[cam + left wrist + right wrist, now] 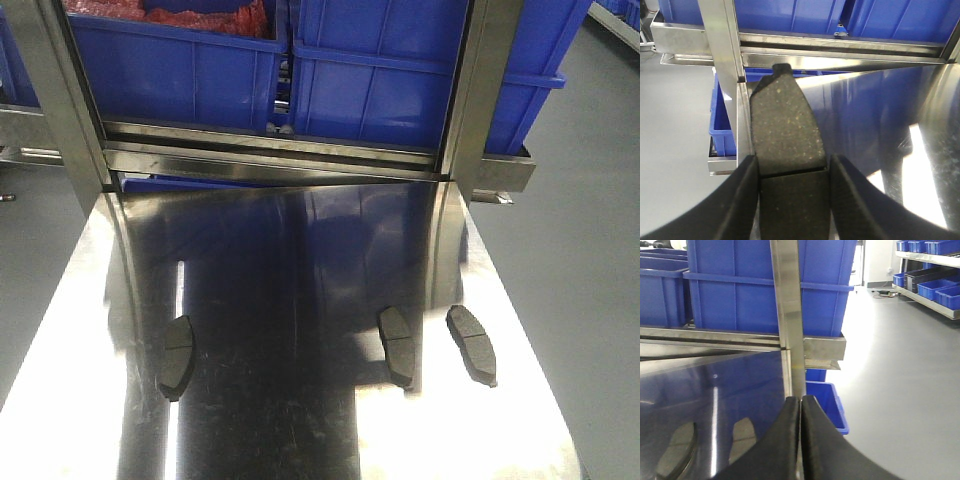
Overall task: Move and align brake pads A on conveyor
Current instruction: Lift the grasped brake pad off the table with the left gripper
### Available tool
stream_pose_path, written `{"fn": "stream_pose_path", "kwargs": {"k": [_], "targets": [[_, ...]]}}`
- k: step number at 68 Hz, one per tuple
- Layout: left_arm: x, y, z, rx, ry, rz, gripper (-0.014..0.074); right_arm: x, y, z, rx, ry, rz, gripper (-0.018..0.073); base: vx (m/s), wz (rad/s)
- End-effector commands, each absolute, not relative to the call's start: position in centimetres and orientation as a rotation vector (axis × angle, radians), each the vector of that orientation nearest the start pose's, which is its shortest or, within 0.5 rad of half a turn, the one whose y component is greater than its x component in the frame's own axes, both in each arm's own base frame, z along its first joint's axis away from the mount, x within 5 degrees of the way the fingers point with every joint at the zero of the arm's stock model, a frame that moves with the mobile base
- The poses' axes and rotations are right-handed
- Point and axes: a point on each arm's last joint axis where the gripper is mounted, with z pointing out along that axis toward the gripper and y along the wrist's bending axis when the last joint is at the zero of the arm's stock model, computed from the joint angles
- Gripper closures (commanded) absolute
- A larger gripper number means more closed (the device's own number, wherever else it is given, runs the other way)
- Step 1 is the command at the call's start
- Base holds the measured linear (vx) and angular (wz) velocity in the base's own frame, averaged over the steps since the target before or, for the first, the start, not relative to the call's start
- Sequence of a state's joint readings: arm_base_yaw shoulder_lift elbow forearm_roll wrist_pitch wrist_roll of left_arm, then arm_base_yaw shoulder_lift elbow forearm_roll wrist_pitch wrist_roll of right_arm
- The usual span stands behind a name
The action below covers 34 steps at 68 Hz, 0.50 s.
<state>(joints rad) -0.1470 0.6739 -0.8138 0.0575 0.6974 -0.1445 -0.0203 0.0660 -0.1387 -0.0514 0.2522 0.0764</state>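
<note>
Brake pads (pixel 395 343) lie on the shiny steel desk (pixel 280 250) in the front view, three in all, each flat and dark grey with a thin groove across its middle. The left pad (pixel 177 355) sits in the lower left of the frame and stands well apart from the other two. The middle pad (pixel 395 343) and the right pad (pixel 471 343) lie near each other in the lower right, not touching, with the right pad close to the desk's right edge. All three run roughly lengthwise up the frame, the two on the right tilted slightly toward the upper left.

In the left wrist view, the left tool (pixel 792 165) is grasping a held pad (pixel 782 120). Its two black fingers (pixel 740 195) press on the pad's long edges at about the groove. The pad points up the frame toward a steel post (pixel 720 50) at the desk's left edge. This is not the left pad of the front view.

In the right wrist view, the right tool (pixel 800 400) is clenched, its fingers meeting with nothing between them, over the desk's right edge and in line with another steel post (pixel 790 315).

Blue bins (pixel 380 70) fill the rack across the top of the front view, behind the desk. Grey floor (pixel 900 365) spreads to the right.
</note>
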Motion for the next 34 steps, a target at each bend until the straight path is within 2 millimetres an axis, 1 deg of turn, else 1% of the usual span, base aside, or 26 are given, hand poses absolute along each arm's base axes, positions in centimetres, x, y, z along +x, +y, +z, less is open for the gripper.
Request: {"fn": "stream_pose_path", "kwargs": {"k": [1,2,8,14,17,26,31,34], "targets": [[12.4,-1.6,38.2,0.024,1.927,-0.134,0.0569,6.0,-0.4,27.3,0.013,1.624,-0.073,0.0562,0.00,0.00],[12.4,-1.6,38.2,0.024,1.927,-0.134,0.0569,6.1,-0.4,27.9,0.011,1.624,-0.078,0.0562,0.00,0.00],[12.4,-1.6,38.2,0.024,1.927,-0.134,0.0569,7.0,-0.6,29.8,0.007,1.680,-0.097,0.0562,0.00,0.00],[12.4,-1.6,38.2,0.024,1.927,-0.134,0.0569,7.9,-0.6,30.7,0.012,1.736,-0.097,0.0562,0.00,0.00],[12.4,-1.6,38.2,0.024,1.927,-0.134,0.0569,8.2,-0.6,31.0,0.012,1.743,-0.097,0.0562,0.00,0.00],[12.4,-1.6,38.2,0.024,1.927,-0.134,0.0569,8.6,-0.6,30.9,0.010,1.756,-0.097,0.0543,0.00,0.00],[12.4,-1.6,38.2,0.024,1.927,-0.134,0.0569,8.6,-0.6,30.9,0.010,1.757,-0.096,0.0495,0.00,0.00],[12.4,-1.6,38.2,0.024,1.927,-0.134,0.0569,8.6,-0.6,30.9,0.010,1.758,-0.096,0.0445,0.00,0.00]]}}
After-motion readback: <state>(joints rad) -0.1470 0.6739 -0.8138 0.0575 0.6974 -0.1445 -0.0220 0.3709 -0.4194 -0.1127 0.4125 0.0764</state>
